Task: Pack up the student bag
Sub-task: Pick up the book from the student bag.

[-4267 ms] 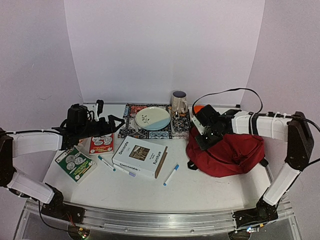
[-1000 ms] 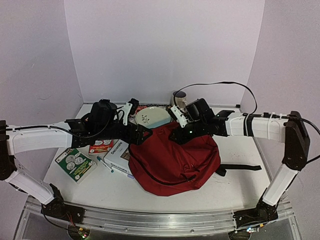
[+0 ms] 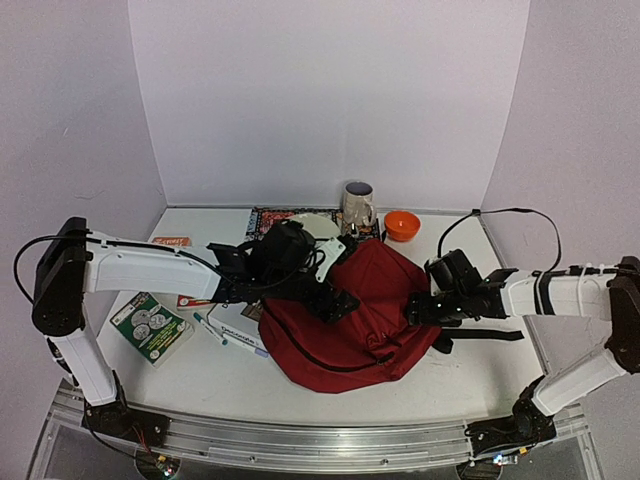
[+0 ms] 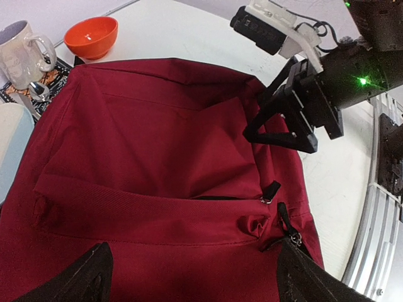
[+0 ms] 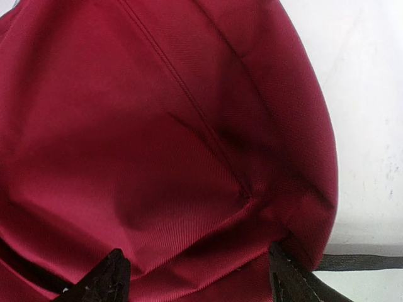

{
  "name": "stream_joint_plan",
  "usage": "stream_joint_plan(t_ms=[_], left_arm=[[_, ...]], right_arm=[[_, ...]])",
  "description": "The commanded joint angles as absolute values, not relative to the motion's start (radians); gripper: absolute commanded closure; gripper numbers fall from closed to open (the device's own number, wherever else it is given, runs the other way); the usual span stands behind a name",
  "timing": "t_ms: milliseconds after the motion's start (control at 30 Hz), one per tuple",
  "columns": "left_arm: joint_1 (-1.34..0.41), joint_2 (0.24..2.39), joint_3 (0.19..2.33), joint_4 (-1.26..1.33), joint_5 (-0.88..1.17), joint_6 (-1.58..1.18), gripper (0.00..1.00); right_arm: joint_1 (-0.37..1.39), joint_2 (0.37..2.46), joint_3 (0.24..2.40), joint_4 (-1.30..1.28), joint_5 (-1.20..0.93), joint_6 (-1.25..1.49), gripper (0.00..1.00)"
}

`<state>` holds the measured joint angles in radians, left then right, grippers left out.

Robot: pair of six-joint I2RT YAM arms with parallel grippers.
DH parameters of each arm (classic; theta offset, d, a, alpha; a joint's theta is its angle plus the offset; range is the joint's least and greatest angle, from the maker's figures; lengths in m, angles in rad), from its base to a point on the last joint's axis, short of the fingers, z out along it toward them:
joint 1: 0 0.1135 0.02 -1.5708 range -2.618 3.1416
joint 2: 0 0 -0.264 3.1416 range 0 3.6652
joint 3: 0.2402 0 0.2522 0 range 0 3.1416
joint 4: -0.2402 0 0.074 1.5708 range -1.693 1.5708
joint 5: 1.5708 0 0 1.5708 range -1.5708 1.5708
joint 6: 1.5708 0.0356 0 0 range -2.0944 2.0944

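Now our right gripper (image 3: 416,308) has released the backpack (image 3: 345,340) mid-table; our left gripper (image 3: 335,302) gapes empty too, so packing can start.

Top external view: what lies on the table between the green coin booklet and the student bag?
A pen and a white book lie there, the book partly under the student bag; the top external view shows it.
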<state>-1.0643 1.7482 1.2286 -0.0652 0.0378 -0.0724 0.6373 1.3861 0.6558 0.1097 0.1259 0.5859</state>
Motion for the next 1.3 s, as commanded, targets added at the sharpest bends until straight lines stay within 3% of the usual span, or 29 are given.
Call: stream_joint_plan(t_ms=[0,367,767,867,1000,1133,1267], left_arm=[[-1.079,1.768,1.302,-0.061,0.024,-0.024,0.1],[-1.085,1.81,1.33,-0.068,0.009,-0.022,0.1],[-1.086,1.841,1.354,-0.067,0.039,-0.004,0.11],[-1.087,1.848,1.359,-0.067,0.049,-0.002,0.12],[-1.097,1.853,1.367,-0.067,0.049,0.036,0.12],[-1.107,1.857,1.377,-0.067,0.039,0.065,0.12],[-1.118,1.867,1.387,-0.067,0.042,0.088,0.13]], right_arm=[[0.632,1.411,0.622,0.13,0.167,0.625,0.25],[0.634,1.142,0.639,-0.08,0.251,0.622,0.24],[0.634,1.364,0.559,0.173,0.103,0.667,0.3],[0.634,1.403,0.578,0.218,0.066,0.65,0.39],[0.634,1.401,0.605,0.242,0.025,0.614,0.61],[0.634,1.316,0.631,0.251,-0.044,0.604,0.97],[0.634,1.232,0.646,0.25,-0.079,0.602,1.0]])
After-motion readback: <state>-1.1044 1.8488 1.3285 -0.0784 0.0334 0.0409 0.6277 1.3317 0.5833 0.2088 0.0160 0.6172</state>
